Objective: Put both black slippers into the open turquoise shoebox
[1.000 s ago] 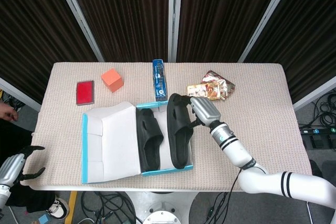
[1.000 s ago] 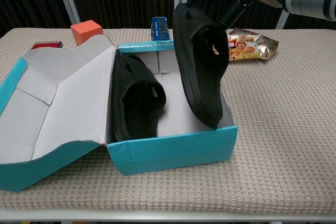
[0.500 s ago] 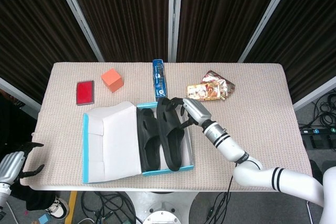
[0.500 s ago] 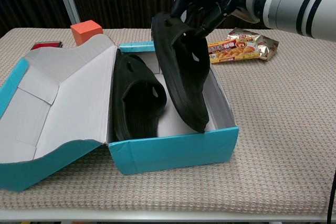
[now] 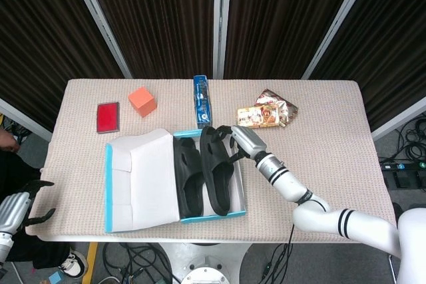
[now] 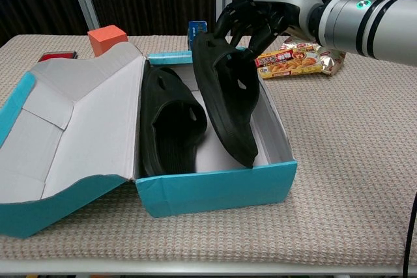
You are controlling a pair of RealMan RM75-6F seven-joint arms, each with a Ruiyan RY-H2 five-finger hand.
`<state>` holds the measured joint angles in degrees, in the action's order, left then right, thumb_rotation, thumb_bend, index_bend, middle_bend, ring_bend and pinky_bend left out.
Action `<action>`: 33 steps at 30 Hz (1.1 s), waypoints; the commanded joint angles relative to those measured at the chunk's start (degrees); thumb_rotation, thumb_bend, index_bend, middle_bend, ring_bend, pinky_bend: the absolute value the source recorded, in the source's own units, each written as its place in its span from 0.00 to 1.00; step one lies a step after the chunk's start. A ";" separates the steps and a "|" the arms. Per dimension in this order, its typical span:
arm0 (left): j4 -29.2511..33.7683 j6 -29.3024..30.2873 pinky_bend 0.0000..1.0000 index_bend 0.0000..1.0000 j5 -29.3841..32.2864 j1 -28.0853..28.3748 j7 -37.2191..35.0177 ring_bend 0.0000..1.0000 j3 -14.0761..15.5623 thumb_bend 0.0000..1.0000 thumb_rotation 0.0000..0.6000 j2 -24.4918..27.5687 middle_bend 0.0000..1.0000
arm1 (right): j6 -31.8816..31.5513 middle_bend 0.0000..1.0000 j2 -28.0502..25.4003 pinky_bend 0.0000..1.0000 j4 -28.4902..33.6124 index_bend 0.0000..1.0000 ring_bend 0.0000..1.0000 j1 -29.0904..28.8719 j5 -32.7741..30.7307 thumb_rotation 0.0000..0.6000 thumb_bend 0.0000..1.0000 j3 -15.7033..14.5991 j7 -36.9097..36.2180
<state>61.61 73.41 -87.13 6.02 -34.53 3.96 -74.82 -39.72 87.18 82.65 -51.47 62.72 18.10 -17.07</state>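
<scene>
The open turquoise shoebox (image 5: 110,191) (image 6: 215,187) sits at the table's near middle, its lid folded out to the left. One black slipper (image 5: 188,177) (image 6: 168,122) lies in the box's left half. A second black slipper (image 5: 217,171) (image 6: 225,96) stands tilted in the right half, its far end raised and its near tip at the box's front rim. My right hand (image 5: 241,143) (image 6: 257,17) grips that raised far end. My left hand (image 5: 16,205) hangs off the table's near left corner with its fingers apart, holding nothing.
At the back of the table are a red card (image 5: 107,117), an orange cube (image 5: 142,100) (image 6: 107,38) and a blue packet (image 5: 202,100). A snack bag (image 5: 267,112) (image 6: 296,58) lies right of the box's far end.
My right hand has carried the second slipper left and down into the box's right half; its near tip is still at the front rim. The left hand has barely moved.
</scene>
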 commanded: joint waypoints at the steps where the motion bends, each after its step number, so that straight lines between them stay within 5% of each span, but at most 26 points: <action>1: -0.06 0.37 0.26 0.26 -0.02 -0.13 -0.17 0.13 -0.11 0.26 1.00 -0.08 0.24 | 0.16 0.48 0.86 0.52 -1.05 0.52 0.39 -0.65 0.24 1.00 0.09 -0.36 1.11; 33: -3.00 0.87 0.26 0.26 0.15 -0.99 -1.95 0.13 -0.25 0.26 1.00 -1.60 0.24 | -0.29 0.48 7.22 0.52 -9.09 0.53 0.39 -2.90 -0.49 1.00 0.10 -4.16 13.18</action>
<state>58.67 74.32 -86.98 5.03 -36.41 3.69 -76.39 -40.17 94.28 73.74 -54.35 62.46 14.06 -4.14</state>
